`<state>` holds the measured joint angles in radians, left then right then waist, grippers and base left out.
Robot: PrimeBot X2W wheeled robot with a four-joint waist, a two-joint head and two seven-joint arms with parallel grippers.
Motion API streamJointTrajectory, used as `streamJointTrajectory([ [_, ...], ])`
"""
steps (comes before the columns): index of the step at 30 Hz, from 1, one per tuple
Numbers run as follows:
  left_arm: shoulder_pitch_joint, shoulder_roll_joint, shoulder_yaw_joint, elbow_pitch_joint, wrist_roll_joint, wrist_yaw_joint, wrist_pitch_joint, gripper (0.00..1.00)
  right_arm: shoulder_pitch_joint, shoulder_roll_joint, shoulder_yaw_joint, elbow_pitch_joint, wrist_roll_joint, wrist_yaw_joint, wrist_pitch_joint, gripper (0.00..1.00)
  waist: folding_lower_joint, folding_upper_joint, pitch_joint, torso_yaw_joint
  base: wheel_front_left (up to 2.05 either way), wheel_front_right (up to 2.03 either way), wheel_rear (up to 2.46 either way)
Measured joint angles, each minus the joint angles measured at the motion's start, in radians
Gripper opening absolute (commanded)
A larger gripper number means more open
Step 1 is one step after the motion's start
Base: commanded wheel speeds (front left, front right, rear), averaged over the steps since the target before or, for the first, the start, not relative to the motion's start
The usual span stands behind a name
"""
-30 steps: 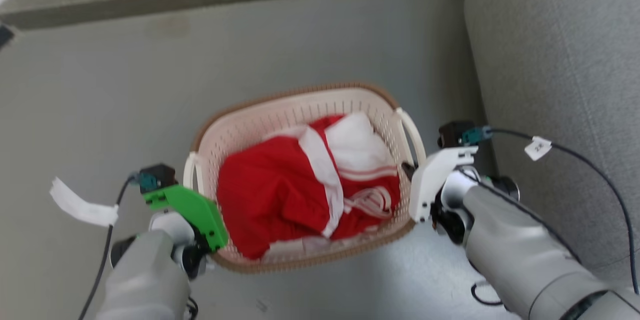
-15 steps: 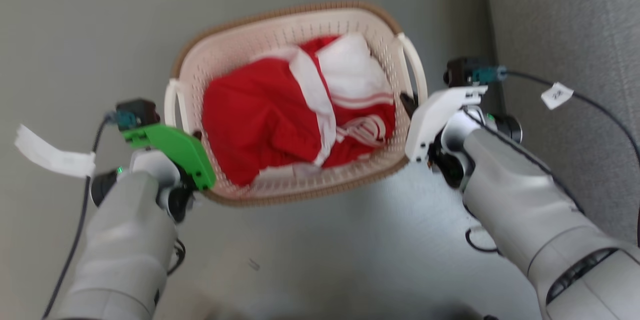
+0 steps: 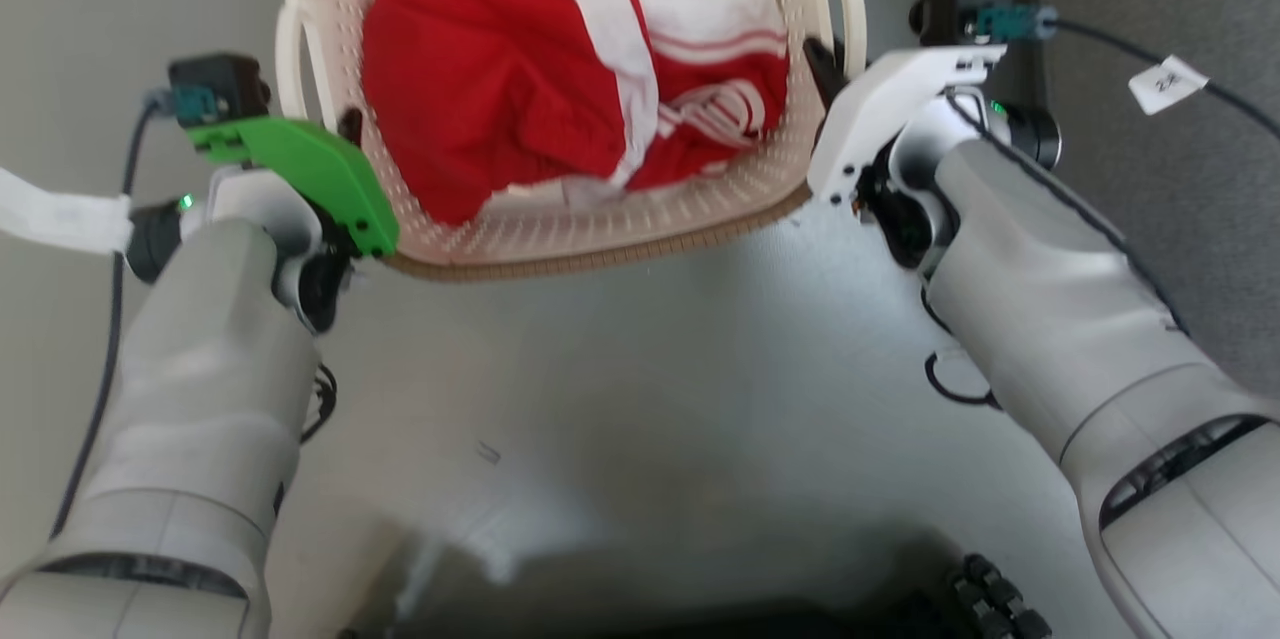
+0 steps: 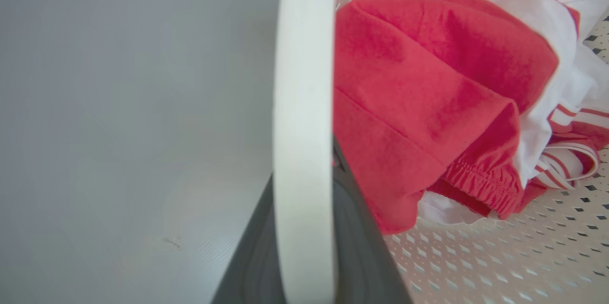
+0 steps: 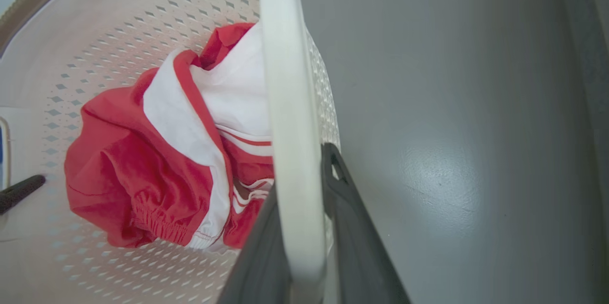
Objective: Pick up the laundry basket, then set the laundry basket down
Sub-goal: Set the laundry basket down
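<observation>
The laundry basket [image 3: 600, 254], cream with perforated walls and a brown rim, sits at the top of the head view, its far part cut off by the picture's edge. Red and white clothes [image 3: 560, 69] fill it. My left gripper [image 3: 345, 124], under a green mount, is shut on the basket's left white handle [image 4: 304, 104], with a dark finger [image 4: 366, 251] on each side of it. My right gripper [image 3: 820, 64], under a white mount, is shut on the right handle [image 5: 290, 118], its fingers [image 5: 352, 228] clamping the band. Whether the basket touches the floor I cannot tell.
A grey upholstered sofa [image 3: 1160, 139] stands close on the right of the basket and my right arm. Grey floor [image 3: 650, 399] lies all round. Cables with paper tags [image 3: 60, 219] hang off both wrists. My dark base [image 3: 800, 614] shows at the bottom edge.
The head camera has swung, so the far wall edge has left the picture. The basket and both grippers have gone up the view together, grips unchanged, and my base has come into view.
</observation>
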<state>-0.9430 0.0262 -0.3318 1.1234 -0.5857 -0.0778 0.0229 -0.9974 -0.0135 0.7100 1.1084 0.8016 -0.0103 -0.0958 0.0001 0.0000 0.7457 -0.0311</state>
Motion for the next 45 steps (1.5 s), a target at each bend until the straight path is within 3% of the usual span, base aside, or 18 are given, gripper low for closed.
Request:
streamJointTrajectory([
  [24, -0.182, 0.01, -0.012, -0.002, 0.027, -0.002, -0.078, 0.0, -0.176, -0.013, -0.016, 0.018, -0.003, -0.009, -0.066, 0.0, -0.0001, 0.0, 0.29, 0.01, 0.0, 0.0, 0.0],
  [45, -0.237, 0.0, -0.012, 0.037, 0.027, -0.016, -0.123, 0.0, -0.226, -0.014, -0.009, 0.055, -0.018, 0.002, -0.099, 0.0, -0.0002, 0.0, 0.314, 0.022, 0.0, 0.0, 0.0],
])
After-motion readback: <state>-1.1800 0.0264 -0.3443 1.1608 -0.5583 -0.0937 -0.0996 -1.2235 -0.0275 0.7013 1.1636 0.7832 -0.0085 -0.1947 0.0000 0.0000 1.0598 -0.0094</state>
